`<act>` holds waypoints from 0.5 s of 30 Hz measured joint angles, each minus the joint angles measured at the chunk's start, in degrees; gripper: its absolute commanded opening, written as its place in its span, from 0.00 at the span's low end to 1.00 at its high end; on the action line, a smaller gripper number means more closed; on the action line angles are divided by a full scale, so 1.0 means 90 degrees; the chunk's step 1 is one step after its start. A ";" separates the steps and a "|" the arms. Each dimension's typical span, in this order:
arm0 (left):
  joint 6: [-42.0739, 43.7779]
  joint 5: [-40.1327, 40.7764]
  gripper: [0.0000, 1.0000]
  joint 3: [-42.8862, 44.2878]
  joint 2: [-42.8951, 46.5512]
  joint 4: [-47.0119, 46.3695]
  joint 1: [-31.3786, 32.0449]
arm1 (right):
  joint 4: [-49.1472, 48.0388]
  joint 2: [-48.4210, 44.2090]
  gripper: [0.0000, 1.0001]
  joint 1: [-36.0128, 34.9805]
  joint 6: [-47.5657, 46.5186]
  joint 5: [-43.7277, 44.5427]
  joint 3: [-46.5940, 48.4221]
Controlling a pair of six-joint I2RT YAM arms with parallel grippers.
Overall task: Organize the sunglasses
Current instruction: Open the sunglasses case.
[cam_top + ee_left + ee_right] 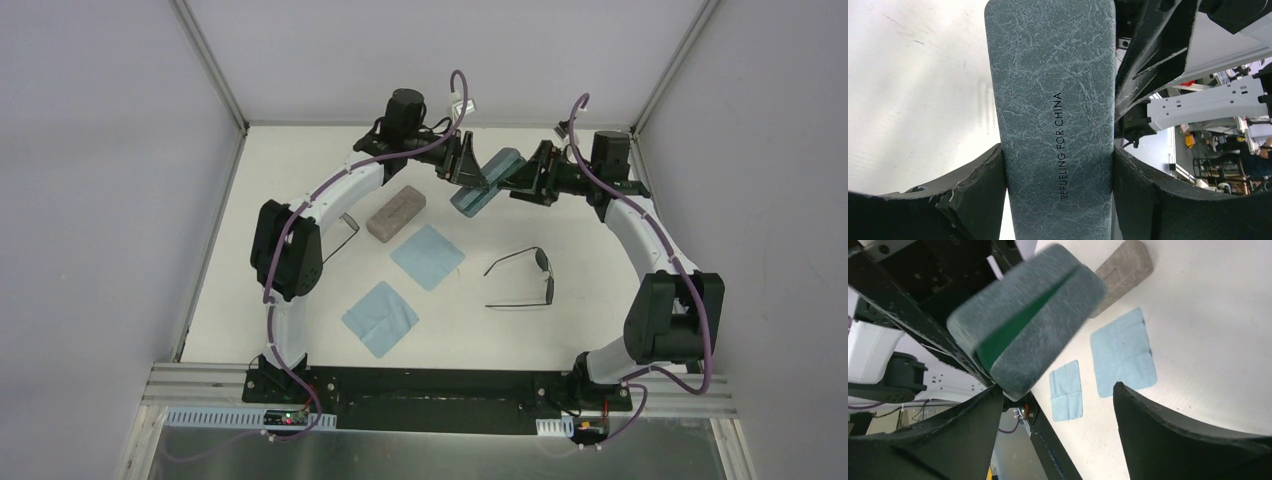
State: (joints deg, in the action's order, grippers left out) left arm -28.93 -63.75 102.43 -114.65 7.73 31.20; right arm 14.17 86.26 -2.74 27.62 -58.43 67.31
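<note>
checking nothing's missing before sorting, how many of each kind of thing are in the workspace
sunglasses: 2, the second pair mostly hidden behind the left arm
cases: 2, a beige case and a blue case
light blue cloths: 2, the far cloth and the near cloth
total: 6
</note>
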 measured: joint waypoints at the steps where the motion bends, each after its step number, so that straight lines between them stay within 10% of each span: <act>1: -0.0002 0.0017 0.00 0.0000 0.0000 -0.0002 -0.0010 | 0.0090 0.0007 0.80 0.0024 -0.0068 0.0046 -0.0002; 15: -0.0114 -0.0049 0.00 -0.0007 -0.0012 -0.0372 -0.0056 | 0.0933 0.0104 0.81 0.0381 -0.0668 0.1015 -0.0265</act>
State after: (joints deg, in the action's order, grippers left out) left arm -29.95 -64.18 102.37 -114.76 4.38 30.70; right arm 22.57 87.20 0.69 21.61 -49.30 64.93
